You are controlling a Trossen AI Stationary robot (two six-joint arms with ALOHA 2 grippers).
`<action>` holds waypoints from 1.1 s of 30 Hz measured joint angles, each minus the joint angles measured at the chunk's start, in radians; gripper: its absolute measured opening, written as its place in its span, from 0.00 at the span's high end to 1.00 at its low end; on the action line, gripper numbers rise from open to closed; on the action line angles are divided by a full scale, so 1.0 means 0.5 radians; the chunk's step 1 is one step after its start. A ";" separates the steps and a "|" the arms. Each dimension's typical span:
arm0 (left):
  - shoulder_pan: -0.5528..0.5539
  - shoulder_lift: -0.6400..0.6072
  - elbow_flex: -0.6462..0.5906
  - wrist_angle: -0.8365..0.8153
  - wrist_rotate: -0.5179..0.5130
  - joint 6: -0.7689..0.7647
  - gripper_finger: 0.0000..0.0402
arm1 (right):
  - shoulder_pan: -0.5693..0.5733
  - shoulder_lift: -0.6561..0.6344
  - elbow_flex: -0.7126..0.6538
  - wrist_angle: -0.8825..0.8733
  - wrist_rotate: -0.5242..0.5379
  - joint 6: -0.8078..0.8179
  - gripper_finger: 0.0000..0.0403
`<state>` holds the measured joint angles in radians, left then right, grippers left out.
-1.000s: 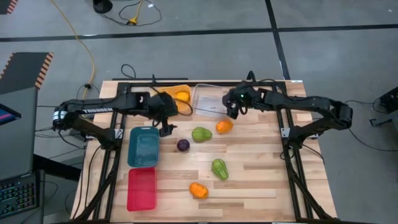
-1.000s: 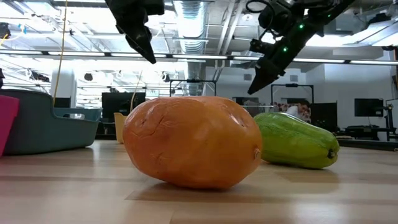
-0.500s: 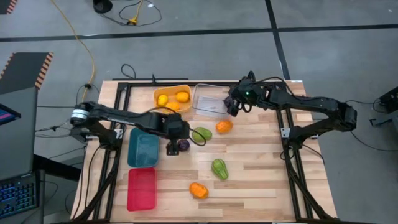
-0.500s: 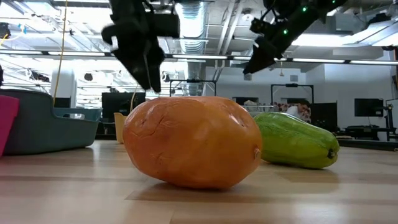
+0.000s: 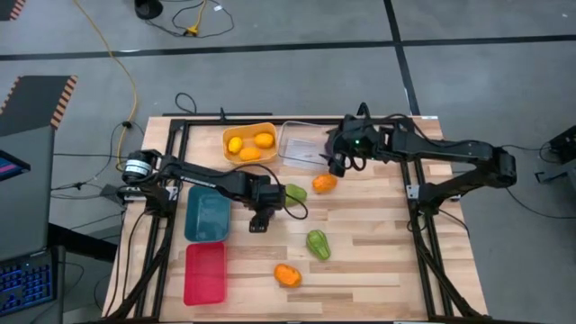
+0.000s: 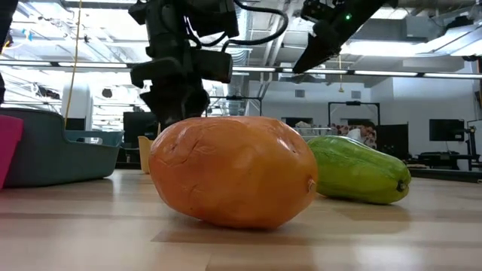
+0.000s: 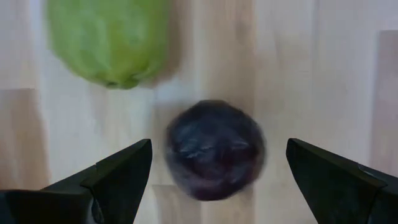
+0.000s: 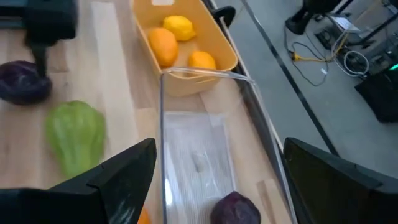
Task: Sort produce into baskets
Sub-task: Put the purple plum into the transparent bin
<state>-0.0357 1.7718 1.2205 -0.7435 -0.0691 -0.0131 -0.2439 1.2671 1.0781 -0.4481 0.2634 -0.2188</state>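
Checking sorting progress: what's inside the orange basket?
The orange basket holds three pieces: a yellow lemon-like fruit and two orange fruits. Whatever lies under them is covered.

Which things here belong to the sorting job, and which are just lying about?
Job: orange basket, clear basket, teal basket, red basket; loose purple piece, two green pieces, two orange pieces; three pieces already in the orange basket.
Lying about: yellow cable, keyboard.

No text, label or number can be read anywhere, apart from the name TROSSEN on the left arm.
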 joint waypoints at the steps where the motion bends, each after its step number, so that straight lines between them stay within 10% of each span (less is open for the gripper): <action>1: 0.001 0.000 0.000 0.006 -0.033 -0.002 0.11 | 0.019 0.000 0.012 -0.017 0.000 0.000 0.06; 25: 0.002 -0.003 -0.226 0.275 -0.086 -0.042 0.11 | 0.561 0.000 0.154 -0.117 -0.001 0.108 0.06; 33: 0.002 -0.003 -0.226 0.268 -0.086 -0.046 0.31 | 0.751 0.000 0.154 -0.377 -0.001 0.458 0.06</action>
<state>-0.0349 1.7702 1.1076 -0.6096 -0.1123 -0.0360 0.1317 1.2671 1.1549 -0.6365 0.2626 0.0104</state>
